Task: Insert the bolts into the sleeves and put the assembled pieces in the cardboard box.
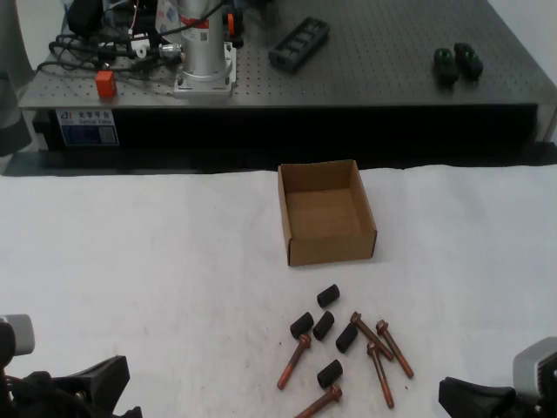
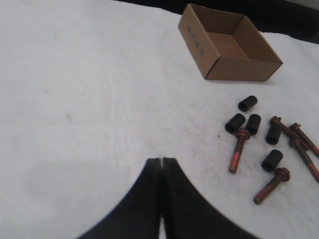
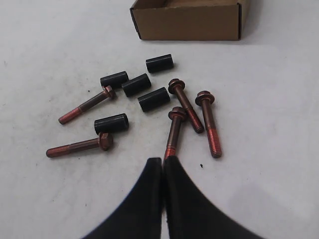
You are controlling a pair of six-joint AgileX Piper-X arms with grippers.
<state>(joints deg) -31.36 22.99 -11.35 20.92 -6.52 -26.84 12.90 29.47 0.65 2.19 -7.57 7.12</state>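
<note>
An open cardboard box (image 1: pixel 331 246) stands empty on the white cloth. Nearer than it lie several copper-coloured bolts (image 3: pixel 208 122) and several short black sleeves (image 3: pixel 153 99), loose and mixed in one cluster (image 1: pixel 344 348). No bolt sits in a sleeve. My left gripper (image 2: pixel 162 160) is shut on nothing, low over bare cloth to the left of the cluster, with the box (image 2: pixel 197 40) farther off. My right gripper (image 3: pixel 163 159) is shut and empty too, its tips just short of the nearest bolt (image 3: pixel 174 132), the box (image 3: pixel 187 22) beyond the pile.
Bare white cloth (image 1: pixel 139 279) spreads wide to the left and right of the box. Behind it rises a dark metal bench (image 1: pixel 365 61) with a silver post (image 1: pixel 204 52), cables, an orange block (image 1: pixel 105 83), a black tray (image 1: pixel 298 42) and two small black parts (image 1: pixel 457 63).
</note>
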